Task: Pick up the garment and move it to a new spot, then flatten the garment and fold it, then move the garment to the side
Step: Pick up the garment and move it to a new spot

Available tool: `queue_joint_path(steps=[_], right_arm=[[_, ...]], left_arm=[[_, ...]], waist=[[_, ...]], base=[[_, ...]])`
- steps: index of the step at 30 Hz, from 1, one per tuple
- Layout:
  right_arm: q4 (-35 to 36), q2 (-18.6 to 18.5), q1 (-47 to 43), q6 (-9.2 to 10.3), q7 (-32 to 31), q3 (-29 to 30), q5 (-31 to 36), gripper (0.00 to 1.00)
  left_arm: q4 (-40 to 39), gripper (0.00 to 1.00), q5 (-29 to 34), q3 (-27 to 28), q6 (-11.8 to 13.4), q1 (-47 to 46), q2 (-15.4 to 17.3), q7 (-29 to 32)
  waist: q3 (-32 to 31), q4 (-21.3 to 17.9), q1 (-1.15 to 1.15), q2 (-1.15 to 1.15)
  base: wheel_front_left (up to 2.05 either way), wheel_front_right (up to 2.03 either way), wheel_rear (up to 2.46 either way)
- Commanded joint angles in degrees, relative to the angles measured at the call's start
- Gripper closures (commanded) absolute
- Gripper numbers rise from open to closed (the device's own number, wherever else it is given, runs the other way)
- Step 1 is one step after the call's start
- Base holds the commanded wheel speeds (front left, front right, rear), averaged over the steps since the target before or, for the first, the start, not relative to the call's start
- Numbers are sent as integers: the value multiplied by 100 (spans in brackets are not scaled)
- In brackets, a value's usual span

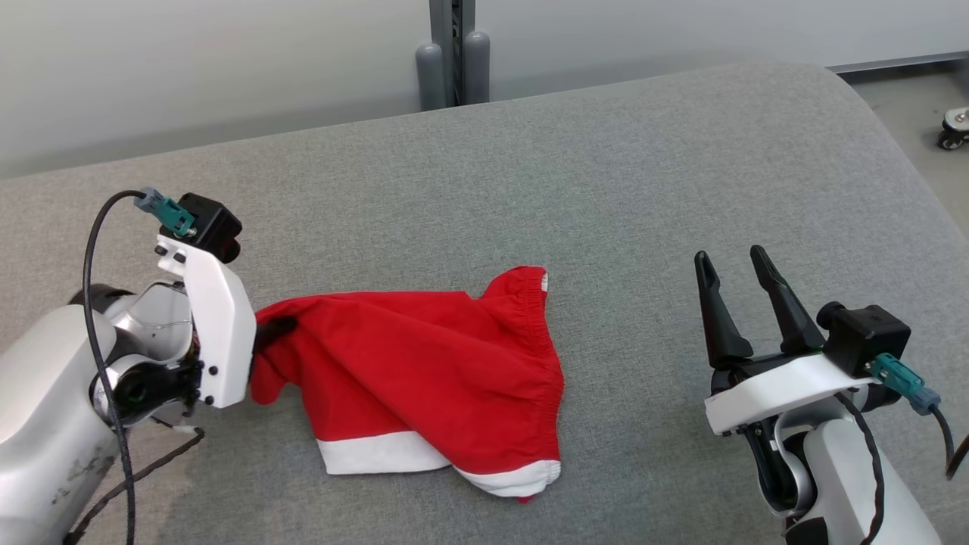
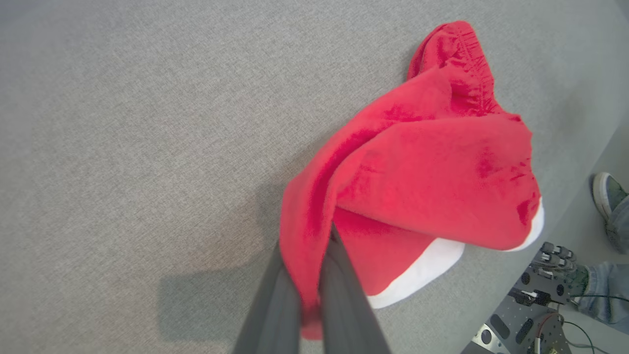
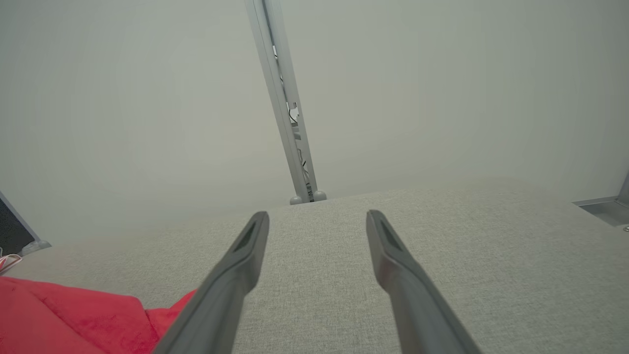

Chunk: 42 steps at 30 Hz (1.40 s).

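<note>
Head view: the L gripper [image 1: 272, 333] is clamping shut on the left end of the red garment [image 1: 424, 363], shorts w/ white hem bands [image 1: 371, 454]. The garment is lying bunched on the grey padded surface [image 1: 606, 189], centre-left. The pinched end seems to be lifting slightly, though I can't say for sure. The R gripper [image 1: 731, 257] is standing spread wide and empty, well to the right of the cloth. Risk: only a small bite of fabric is sitting betw. the fingers, so a fast lift is likely to pull it free.

Left wrist view: the L gripper [image 2: 312, 295] is squeezing a thin fold of the garment [image 2: 432, 177], and the rest is trailing across the surface [image 2: 123, 147] w/ the waistband [image 2: 462, 59] end doubled over. Risk: dragging instead of lifting would prob. roll the layers tighter, making the flattening harder. A person's shoe [image 2: 607, 194] is showing past the surface edge, so a swing that way is risking the cloth sliding off.

Right wrist view: the R gripper [image 3: 317, 216] is pointing over bare surface [image 3: 491, 255], jaws parted, nothing betw. them. A corner of the garment [image 3: 73, 319] is peeking in at lower left. Risk: a one-handed carry would leave the cloth hanging as a rope, and if the R arm comes in late it may grab two layers at once.
</note>
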<state>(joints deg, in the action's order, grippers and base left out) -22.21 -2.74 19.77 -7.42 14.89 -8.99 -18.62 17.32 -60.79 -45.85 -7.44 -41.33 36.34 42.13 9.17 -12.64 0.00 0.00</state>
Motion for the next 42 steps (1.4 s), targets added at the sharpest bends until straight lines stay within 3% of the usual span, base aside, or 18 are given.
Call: queue_joint_path(steps=[1,3,4,12,19,23,28,35,42], right_arm=[[-18,-49,7,-13,20,-2,1,0],[-38,-61,-20,-13,21,-1,-2,0],[-49,-61,-33,-13,21,1,0,0],[-127,-64,-95,-13,21,-8,-1,0],[-117,-99,-204,-13,21,58,12,0],[-93,-117,-292,-13,21,55,39,0],[-38,-146,-373,-13,21,82,46,0],[48,-229,-526,-13,21,91,15,0],[196,-319,-635,-13,21,66,20,0]], left_arm=[[141,84,-279,21,-9,5,-121,-83],[188,11,-370,-9,-8,-38,-135,-171],[203,0,-387,-35,-8,-63,-148,-205],[132,0,-554,-36,-8,-164,-29,-521],[-223,0,-449,122,-8,69,424,-1092],[-582,0,-283,300,171,274,629,-1605],[-1129,0,32,601,781,711,833,-2481],[-1693,0,425,1031,1915,1780,584,-4191],[-2005,0,633,1428,2482,2680,329,-5487]], waist=[[-22,37,0,0],[-43,69,0,0],[-57,88,0,0],[-197,191,0,0],[-360,291,0,0],[-422,390,0,0],[-456,539,0,0],[-466,786,0,0],[-550,973,0,0]], base=[[0,0,0],[0,0,0],[0,0,0],[0,0,0],[0,0,0],[0,0,0],[0,0,0],[0,0,0],[0,0,0]])
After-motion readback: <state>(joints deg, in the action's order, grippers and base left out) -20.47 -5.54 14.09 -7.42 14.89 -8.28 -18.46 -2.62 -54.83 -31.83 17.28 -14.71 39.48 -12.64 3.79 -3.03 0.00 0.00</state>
